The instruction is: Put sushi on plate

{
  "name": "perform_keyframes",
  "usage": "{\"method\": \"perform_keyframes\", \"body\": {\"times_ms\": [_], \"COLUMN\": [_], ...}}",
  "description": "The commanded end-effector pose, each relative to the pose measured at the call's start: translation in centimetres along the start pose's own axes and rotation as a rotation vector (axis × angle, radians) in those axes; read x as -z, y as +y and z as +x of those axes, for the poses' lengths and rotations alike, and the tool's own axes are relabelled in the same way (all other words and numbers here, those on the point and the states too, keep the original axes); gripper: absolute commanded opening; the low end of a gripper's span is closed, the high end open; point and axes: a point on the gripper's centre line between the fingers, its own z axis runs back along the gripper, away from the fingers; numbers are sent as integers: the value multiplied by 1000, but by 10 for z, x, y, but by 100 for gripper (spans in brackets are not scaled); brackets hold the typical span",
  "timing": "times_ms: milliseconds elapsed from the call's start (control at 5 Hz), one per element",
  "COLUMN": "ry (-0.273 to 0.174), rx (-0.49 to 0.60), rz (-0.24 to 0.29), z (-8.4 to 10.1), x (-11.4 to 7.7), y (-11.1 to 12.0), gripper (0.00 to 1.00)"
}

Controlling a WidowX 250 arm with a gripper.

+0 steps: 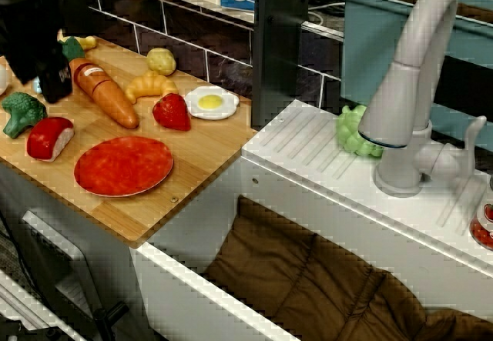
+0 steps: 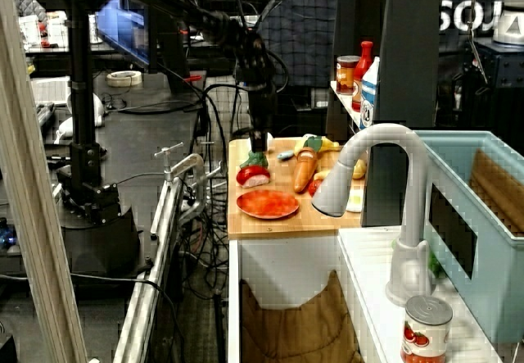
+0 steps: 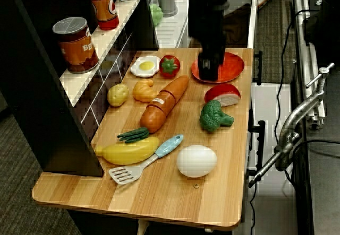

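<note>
The sushi (image 1: 50, 138), a red top on white rice, lies on the wooden board just left of the red-orange plate (image 1: 123, 165). From the opposite side, the sushi (image 3: 223, 94) sits between the plate (image 3: 232, 65) and the broccoli (image 3: 214, 116). The plate has nothing on it. My black gripper (image 1: 52, 87) hangs above the board, a little behind the sushi and apart from it. In the side view the gripper (image 2: 260, 142) points down over the sushi (image 2: 253, 175). Its jaws are too dark to read. I see nothing held.
Around the sushi lie a broccoli (image 1: 21, 111), carrot (image 1: 104, 91), strawberry (image 1: 172, 112), fried egg (image 1: 211, 102), croissant (image 1: 150, 85) and potato (image 1: 161, 61). A banana (image 3: 127, 151), spatula (image 3: 146, 162) and white egg (image 3: 196, 160) lie further along. The sink and faucet (image 1: 408, 87) stand right.
</note>
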Motion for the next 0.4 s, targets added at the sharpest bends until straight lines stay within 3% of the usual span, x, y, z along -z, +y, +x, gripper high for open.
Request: {"method": "perform_keyframes", "body": {"times_ms": [0,200], "ry": [-49,14], "rx": [-145,-254], "rz": [45,38], "z": [-1,-1], "x": [-5,-6], "y": [-2,-21], "gripper": [100,100]}}
